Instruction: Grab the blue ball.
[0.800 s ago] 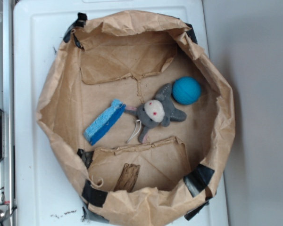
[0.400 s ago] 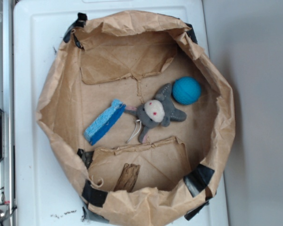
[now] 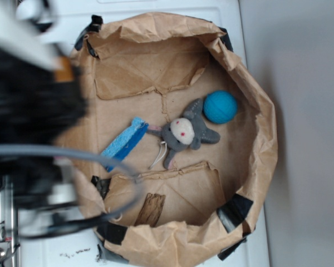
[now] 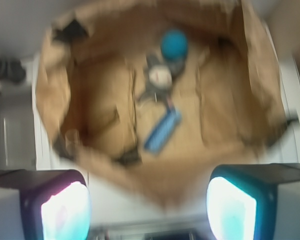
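**A:** Nearest to us, what is that dark mass?

**B:** The robot's black arm [image 3: 28,111], badly blurred, over the left rim of the crumpled brown paper bag [image 3: 256,167], a grey cable [image 3: 72,153] looping under it. In the wrist view the gripper [image 4: 147,207] stands wide apart, its two glowing fingers [image 4: 65,210] at the bottom corners, nothing between them, outside the bag's near rim.

**A:** And inside the bag?

**B:** A flat rectangular blue sponge [image 3: 124,143] lies towards the left side of the bag's floor. Just beside it, near the middle, sprawls a small grey plush toy with a pale face [image 3: 183,132]. A brown strip of wood or bark [image 3: 150,209] rests by the lower rim.

**A:** The ball?

**B:** The small round teal-blue ball [image 3: 220,107] sits furthest from the arm, by the bag's right wall, close against the toy's upper leg. The bag stands on a white plastic tray [image 3: 44,33].
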`<state>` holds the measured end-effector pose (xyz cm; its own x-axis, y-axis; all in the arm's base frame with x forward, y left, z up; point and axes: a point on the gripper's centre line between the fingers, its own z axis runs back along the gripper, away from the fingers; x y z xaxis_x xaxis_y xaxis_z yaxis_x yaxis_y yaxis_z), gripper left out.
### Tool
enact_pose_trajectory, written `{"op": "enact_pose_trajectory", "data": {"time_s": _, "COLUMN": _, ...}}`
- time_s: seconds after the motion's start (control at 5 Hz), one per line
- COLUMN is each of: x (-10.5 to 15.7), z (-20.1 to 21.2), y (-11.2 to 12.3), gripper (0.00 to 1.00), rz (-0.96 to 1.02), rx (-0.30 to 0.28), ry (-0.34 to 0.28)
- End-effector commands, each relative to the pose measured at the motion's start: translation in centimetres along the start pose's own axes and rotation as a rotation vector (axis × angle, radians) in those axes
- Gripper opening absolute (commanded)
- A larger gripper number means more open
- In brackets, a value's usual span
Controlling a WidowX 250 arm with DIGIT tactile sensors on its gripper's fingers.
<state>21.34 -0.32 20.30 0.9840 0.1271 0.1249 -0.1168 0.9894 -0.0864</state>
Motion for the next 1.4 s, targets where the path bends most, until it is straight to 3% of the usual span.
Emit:
{"op": "enact_pose_trajectory", "data": {"time_s": 0.0, "x": 5.3, "z": -1.2, "y": 1.2, "gripper": 1.00, "rz": 0.046, "rx": 0.023, "ry": -0.062}}
{"op": "enact_pose_trajectory", "data": {"time_s": 0.6, "x": 5.3, "z": -1.2, "y": 1.2, "gripper": 1.00, "rz": 0.046, "rx": 0.023, "ry": -0.062}}
{"op": "enact_pose_trajectory", "data": {"time_s": 0.8, "x": 5.2, "z": -5.5, "y": 0.3, "gripper": 1.00, "rz": 0.054, "rx": 0.114, "ry": -0.108}}
{"op": "enact_pose_trajectory", "data": {"time_s": 1.2, "x": 5.9, "z": -10.2, "y": 1.2, "gripper": 1.00, "rz": 0.079, "rx": 0.189, "ry": -0.161}}
